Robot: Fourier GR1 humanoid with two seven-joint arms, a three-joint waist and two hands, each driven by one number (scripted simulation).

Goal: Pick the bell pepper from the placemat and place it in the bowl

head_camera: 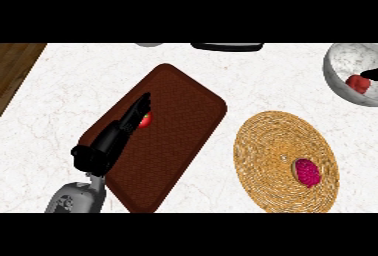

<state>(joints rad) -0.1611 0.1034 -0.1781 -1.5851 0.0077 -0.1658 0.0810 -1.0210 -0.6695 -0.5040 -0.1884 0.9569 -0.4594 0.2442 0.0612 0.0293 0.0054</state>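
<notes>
Red pepper (146, 120) w/ a bit of green on it sits on the brown mat (184, 125), toward the mat's left-centre, mostly hidden by the left hand (111, 142). Left hand lies over the mat's left part, fingers (140, 107) stretched out straight toward the far side, running alongside and partly over the pepper; not curled round it, so hand is open. Grey forearm (74, 197) comes in from the near edge at left. Mat lies diagonally on the white marble table (66, 90). Right of it, apart, a round woven mat (273, 145) w/ a dark pink item (307, 172) on its near-right part. Grey bowl (347, 60) at far right edge, something red (359, 83) inside. Dark tip (371, 74) at right edge over the bowl; can't tell what it is.
</notes>
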